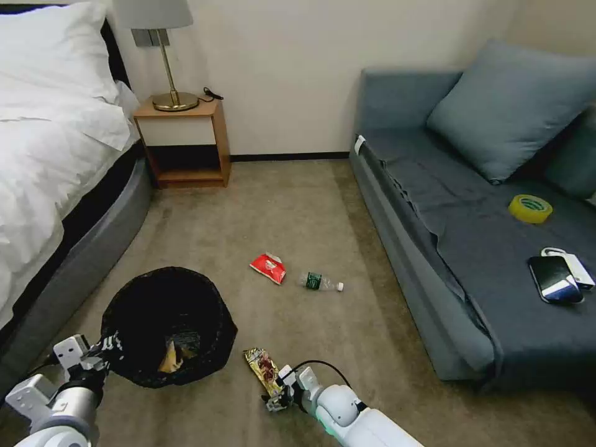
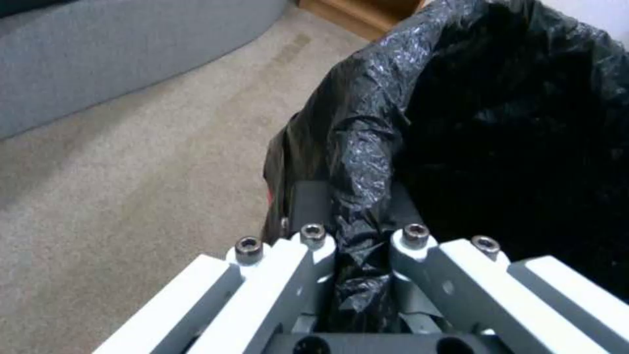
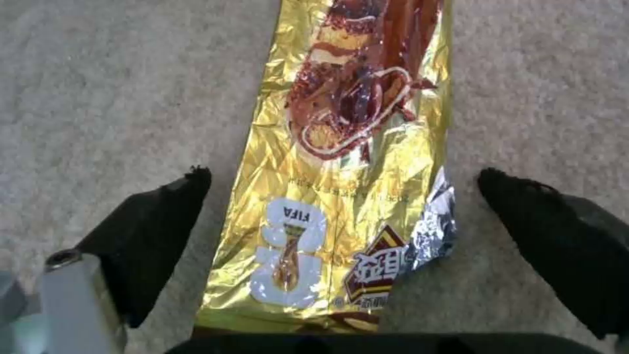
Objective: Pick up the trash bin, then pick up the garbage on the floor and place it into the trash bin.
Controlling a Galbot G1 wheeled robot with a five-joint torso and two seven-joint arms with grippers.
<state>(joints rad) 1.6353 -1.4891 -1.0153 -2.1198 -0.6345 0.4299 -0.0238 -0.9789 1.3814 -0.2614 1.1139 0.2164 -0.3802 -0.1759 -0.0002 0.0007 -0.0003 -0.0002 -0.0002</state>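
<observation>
right gripper (image 3: 341, 196): spread wide, one finger set each side of the gold wrapper (image 3: 347, 162) on the carpet (image 1: 310, 205) | left gripper (image 2: 357, 246): clamped on the trash bin (image 1: 167, 323) rim | risk: the flat wrapper may be pushed away, not pinched; bin liner may slip | red packet (image 1: 268, 268) and bottle (image 1: 320, 282) lie farther off.

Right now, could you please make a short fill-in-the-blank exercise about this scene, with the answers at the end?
1. The left gripper is shut on the rim of the ____ bin.
2. The right gripper is open, its fingers on either side of the ____ wrapper.
3. The clear bottle lies on the carpet beside the ____ packet.
4. The yellow tape roll rests on the ____.

Answers: trash; golden; red; sofa
</observation>
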